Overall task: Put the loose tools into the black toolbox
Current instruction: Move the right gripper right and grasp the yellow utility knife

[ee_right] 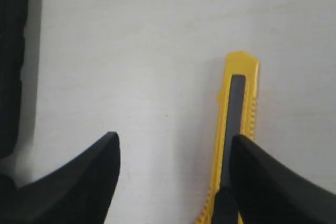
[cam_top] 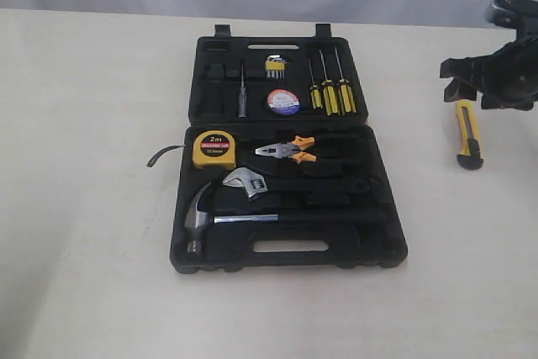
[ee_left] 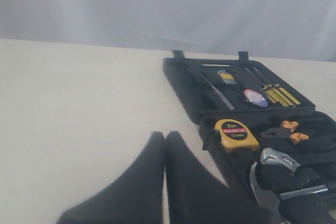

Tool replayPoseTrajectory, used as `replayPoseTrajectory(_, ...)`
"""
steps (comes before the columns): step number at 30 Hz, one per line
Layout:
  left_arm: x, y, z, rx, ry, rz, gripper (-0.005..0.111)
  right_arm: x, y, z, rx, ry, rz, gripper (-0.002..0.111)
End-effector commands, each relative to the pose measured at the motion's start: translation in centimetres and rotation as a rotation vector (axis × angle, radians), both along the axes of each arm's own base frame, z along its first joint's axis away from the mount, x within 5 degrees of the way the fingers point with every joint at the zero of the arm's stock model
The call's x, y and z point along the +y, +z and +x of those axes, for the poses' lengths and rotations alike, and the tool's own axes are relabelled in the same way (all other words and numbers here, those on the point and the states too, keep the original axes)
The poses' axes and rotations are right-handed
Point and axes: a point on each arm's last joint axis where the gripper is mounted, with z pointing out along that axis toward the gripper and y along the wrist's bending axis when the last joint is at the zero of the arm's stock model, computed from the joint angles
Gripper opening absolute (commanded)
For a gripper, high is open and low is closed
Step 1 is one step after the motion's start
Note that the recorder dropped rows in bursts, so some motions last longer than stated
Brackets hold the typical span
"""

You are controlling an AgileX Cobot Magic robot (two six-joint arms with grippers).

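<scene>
The black toolbox (cam_top: pixel 382 208) lies open in the middle of the table. In it sit the yellow tape measure (cam_top: pixel 213 149), the pliers (cam_top: pixel 287 150) with orange-black handles and, in the lid, the white tape roll (cam_top: pixel 283 102). The yellow-black utility knife (cam_top: pixel 468 134) lies on the table to the right of the box. My right gripper (ee_right: pixel 176 142) hangs open just above it. One finger (ee_right: pixel 252 171) covers the knife (ee_right: pixel 239 98) from above, so the knife is not between the fingers. My left gripper (ee_left: pixel 165 137) is shut on nothing, left of the toolbox (ee_left: pixel 181 77).
A hammer (cam_top: pixel 202 220) and a wrench (cam_top: pixel 245 182) fill the box's lower slots. Yellow-handled screwdrivers (cam_top: pixel 330 94) and hex keys (cam_top: pixel 276 65) sit in the lid. A black strap (cam_top: pixel 161 155) sticks out of the box's left side. Bare table lies on both sides.
</scene>
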Motion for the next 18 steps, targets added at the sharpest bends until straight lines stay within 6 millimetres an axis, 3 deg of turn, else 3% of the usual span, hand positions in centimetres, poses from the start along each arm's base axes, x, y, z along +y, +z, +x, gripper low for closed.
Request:
replayPoseTrajectory(1,0.0,-0.1,0.0,-0.005,-0.005,0.005,0.0,-0.4,-1.6,0.0,0.045,0.0,-0.011,0.059)
replayPoseTrajectory(15,0.0,-0.1,0.0,-0.005,-0.005,0.005,0.0,-1.4,-3.8,0.1,0.109,-0.011,-0.108,0.058)
replayPoseTrajectory(18,0.0,-0.1,0.0,-0.005,-0.005,0.005,0.0,-1.3,-4.5,0.1,0.123,-0.008,-0.106,0.054)
